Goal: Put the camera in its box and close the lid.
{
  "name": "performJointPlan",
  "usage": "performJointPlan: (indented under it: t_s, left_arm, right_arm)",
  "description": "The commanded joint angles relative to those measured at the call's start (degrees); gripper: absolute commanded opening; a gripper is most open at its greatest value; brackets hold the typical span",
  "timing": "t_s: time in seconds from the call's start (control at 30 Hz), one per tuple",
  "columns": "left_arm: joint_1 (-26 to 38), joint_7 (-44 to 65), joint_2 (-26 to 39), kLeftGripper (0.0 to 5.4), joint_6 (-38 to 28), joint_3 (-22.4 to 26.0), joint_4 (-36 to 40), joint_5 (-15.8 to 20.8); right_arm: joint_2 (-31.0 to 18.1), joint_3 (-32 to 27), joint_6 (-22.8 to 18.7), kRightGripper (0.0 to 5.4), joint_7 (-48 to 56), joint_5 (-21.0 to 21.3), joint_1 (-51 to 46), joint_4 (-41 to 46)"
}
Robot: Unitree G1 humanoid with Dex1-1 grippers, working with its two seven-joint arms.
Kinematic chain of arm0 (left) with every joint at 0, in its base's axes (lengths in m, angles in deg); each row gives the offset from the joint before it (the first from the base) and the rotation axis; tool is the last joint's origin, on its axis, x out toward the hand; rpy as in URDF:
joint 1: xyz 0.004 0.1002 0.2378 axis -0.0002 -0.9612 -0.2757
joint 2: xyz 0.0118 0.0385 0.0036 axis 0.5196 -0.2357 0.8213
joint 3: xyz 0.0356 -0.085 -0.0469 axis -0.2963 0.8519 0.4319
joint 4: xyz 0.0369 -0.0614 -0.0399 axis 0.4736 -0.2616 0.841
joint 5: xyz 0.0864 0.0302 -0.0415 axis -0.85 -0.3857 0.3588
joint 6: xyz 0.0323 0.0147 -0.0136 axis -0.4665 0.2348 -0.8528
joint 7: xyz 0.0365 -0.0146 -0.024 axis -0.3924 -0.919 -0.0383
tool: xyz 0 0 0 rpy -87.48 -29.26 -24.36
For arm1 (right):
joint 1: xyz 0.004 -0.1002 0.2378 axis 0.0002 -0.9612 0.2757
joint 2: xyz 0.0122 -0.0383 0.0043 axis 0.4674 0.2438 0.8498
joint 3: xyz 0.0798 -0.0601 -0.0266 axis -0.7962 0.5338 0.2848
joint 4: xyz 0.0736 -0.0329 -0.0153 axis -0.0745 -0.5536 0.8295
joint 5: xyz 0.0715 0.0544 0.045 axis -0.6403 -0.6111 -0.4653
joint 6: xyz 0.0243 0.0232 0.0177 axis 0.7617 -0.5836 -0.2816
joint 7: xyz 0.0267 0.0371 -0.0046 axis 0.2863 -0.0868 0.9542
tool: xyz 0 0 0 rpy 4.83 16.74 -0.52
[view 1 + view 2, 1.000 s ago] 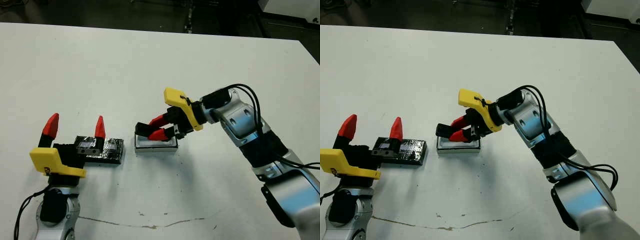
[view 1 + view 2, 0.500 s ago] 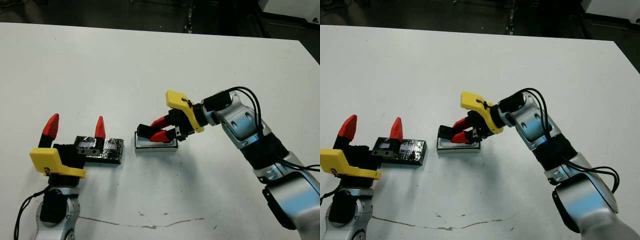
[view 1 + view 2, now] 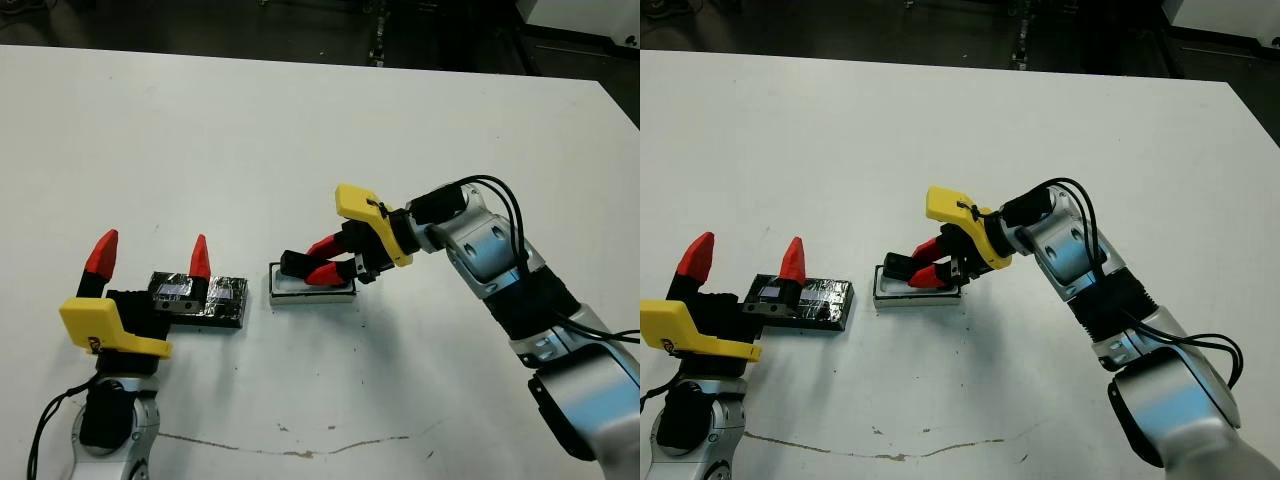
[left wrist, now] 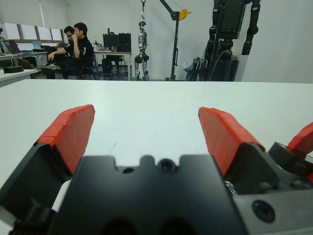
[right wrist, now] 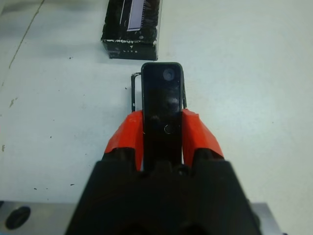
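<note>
My right gripper [image 3: 318, 260] is shut on the camera [image 3: 293, 264], a slim black bar that sticks out past the red fingertips. It holds the camera tilted low over the box [image 3: 313, 296], a small white tray near the table's middle. In the right wrist view the camera [image 5: 162, 98] covers most of the box, whose thin rim [image 5: 133, 91] shows beside it. The lid [image 3: 228, 297], a black slab with a crinkly silvery top, lies left of the box. My left gripper [image 3: 150, 258] stands open just in front of the lid with nothing between its fingers [image 4: 68, 132].
The white table [image 3: 300, 130] stretches wide behind the box and to the right. A thin dark scratch [image 3: 300, 450] runs along the near part. Beyond the table's far edge, the left wrist view shows seated people [image 4: 73, 46] and robot stands [image 4: 230, 34].
My right gripper has sunk a little and drawn slightly right with the camera, bringing it lower over the box. The left gripper and the lid have not moved.
</note>
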Motion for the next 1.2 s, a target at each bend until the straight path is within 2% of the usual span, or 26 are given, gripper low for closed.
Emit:
performJointPlan:
  t_s: [0.03,0.13,0.33,1.2]
  left_arm:
    - [-0.77,-0.24,-0.09,5.4,0.49,-0.15,0.39,-0.47]
    - [-0.72,-0.18,-0.1,5.4,0.17,-0.09,0.06,-0.44]
    - [-0.69,0.31,0.16,5.4,0.43,0.15,0.16,0.42]
    - [-0.77,-0.03,-0.04,5.4,0.23,-0.16,0.21,-0.23]
  right_arm:
    - [-2.25,0.67,-1.39,1.66,0.06,1.18,-1.17,0.74]
    - [-2.83,0.68,0.05,1.66,-0.14,1.49,-1.94,1.5]
    - [-3.12,0.78,-0.28,1.66,0.34,1.13,-2.63,0.77]
    - [-3.35,2.5,-0.9,1.66,-0.07,2.66,-1.96,1.43]
